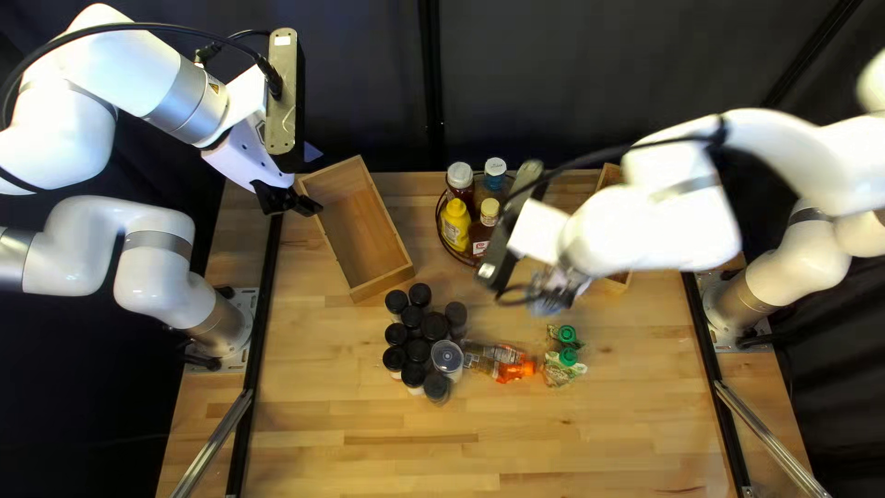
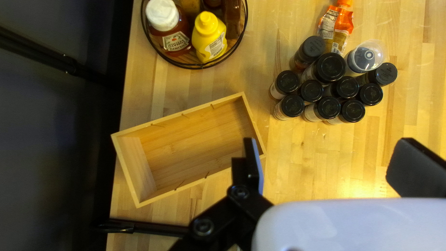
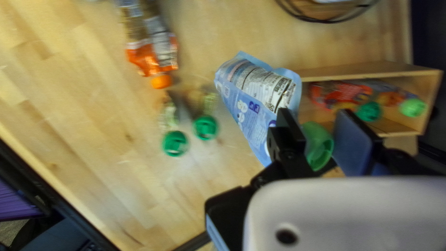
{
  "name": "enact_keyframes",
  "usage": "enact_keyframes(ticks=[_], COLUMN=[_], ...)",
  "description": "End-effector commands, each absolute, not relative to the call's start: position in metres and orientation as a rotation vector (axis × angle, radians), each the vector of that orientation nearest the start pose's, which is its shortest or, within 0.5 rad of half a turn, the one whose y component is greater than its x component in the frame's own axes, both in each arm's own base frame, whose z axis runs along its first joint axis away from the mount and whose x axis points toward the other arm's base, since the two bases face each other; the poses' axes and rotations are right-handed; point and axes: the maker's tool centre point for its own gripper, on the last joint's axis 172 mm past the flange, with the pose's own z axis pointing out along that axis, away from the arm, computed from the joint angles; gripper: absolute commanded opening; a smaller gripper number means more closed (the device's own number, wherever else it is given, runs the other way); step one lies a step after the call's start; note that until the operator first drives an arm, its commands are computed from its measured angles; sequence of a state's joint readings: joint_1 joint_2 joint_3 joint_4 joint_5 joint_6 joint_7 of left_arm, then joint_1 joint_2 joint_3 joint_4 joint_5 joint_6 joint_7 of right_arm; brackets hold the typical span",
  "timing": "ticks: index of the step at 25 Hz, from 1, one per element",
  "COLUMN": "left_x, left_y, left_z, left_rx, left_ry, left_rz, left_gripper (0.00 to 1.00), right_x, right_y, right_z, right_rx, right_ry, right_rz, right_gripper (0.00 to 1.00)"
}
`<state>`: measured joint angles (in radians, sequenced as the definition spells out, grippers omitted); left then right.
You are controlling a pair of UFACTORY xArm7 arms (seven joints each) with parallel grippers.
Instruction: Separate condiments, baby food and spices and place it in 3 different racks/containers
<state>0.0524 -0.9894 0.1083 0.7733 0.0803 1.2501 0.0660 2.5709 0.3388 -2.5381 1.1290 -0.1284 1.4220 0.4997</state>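
Note:
My left gripper [image 1: 288, 198] hangs over the corner of a wooden box [image 1: 406, 269]; in the left wrist view my left gripper [image 2: 325, 169] is open, nothing between its fingers. My right gripper [image 1: 555, 293] is above the table; in the right wrist view my right gripper [image 3: 321, 142] is shut on the green cap of a blue pouch [image 3: 255, 100]. Beyond it, a second wooden box [image 3: 367, 72] holds red-orange pouches [image 3: 341, 94] with green caps. Black-lidded spice jars [image 2: 330, 67] stand clustered. Beside them lie orange-capped pouches [image 1: 502, 360] and green-capped pouches [image 1: 560, 369].
A round wire basket [image 2: 202, 66] at the table's far side holds a ketchup bottle [image 2: 169, 28], a yellow mustard bottle [image 2: 209, 37] and other bottles. It stands between the two wooden boxes. My right arm hides part of the right box in the top left view.

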Motion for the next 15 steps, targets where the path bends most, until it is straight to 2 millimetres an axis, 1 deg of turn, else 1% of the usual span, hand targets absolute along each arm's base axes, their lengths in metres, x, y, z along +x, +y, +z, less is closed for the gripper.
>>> enact_keyframes(ticks=[1,2,4,7,8,10,12,13,15], left_x=[0.298,0.298,0.298,0.298,0.298,0.298,0.298,0.298,0.298], left_y=[0.066,0.066,0.066,0.066,0.066,0.066,0.066,0.066,0.066], left_z=[0.414,0.414,0.414,0.414,0.414,0.414,0.414,0.414,0.414], left_rx=[-3.003,-3.003,-3.003,-3.003,-3.003,-3.003,-3.003,-3.003,-3.003], left_ry=[-0.096,-0.096,-0.096,-0.096,-0.096,-0.096,-0.096,-0.096,-0.096], left_rz=[-0.780,-0.780,-0.780,-0.780,-0.780,-0.780,-0.780,-0.780,-0.780], left_gripper=[1.00,1.00,1.00,1.00,1.00,1.00,1.00,1.00,1.00], right_x=[0.342,0.337,0.320,0.301,0.291,0.280,0.269,0.260,0.247], right_y=[-0.075,-0.081,-0.098,-0.116,-0.125,-0.138,-0.149,-0.159,-0.173], right_z=[0.326,0.327,0.329,0.334,0.336,0.337,0.336,0.334,0.330], right_rx=[-3.366,-3.370,-3.385,-3.402,-3.410,-3.421,-3.424,-3.425,-3.420], right_ry=[0.932,0.951,1.020,1.096,1.136,1.194,1.241,1.282,1.338], right_rz=[-0.054,-0.041,-0.003,0.041,0.067,0.101,0.125,0.148,0.177], right_gripper=[0.00,0.00,0.00,0.00,0.00,0.01,0.01,0.01,0.01])
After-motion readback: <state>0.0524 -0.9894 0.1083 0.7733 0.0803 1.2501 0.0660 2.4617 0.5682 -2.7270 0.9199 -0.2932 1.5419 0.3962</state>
